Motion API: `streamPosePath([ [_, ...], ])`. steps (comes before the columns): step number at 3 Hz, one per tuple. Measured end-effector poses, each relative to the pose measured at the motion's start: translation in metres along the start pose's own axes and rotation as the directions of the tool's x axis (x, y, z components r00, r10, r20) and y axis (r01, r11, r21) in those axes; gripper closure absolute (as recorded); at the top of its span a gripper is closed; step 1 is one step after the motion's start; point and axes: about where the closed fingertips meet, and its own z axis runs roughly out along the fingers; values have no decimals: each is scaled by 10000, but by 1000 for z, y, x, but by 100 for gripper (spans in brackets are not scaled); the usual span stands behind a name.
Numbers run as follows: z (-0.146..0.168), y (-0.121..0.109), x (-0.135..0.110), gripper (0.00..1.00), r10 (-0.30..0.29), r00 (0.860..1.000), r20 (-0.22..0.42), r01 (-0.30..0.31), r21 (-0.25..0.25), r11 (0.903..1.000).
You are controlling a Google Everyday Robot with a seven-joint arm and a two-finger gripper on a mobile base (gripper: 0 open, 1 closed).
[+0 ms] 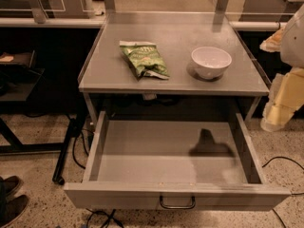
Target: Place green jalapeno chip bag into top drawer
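Note:
The green jalapeno chip bag (143,59) lies flat on the grey tabletop (109,75), left of centre, with its pale end strip toward the back. The top drawer (166,151) is pulled wide open below the tabletop; its grey floor holds nothing but a dark shadow, and its dark handle (177,203) is at the front. My gripper (281,103) shows as a pale yellowish shape at the right edge, to the right of the table and above the drawer's right wall. It is well away from the bag and holds nothing that I can see.
A white round bowl (211,61) stands on the tabletop right of the bag. Dark shelving (19,75) stands to the left. Cables (78,146) trail on the speckled floor. Shoes (12,198) are at the lower left corner.

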Motion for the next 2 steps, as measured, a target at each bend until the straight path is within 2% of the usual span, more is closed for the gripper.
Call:
streamPosePath([
  [1,0,0,0,0,0,10000,0,0,0,10000],
  [2,5,-12,-28,0,-268,9996,91,266,162,9995],
])
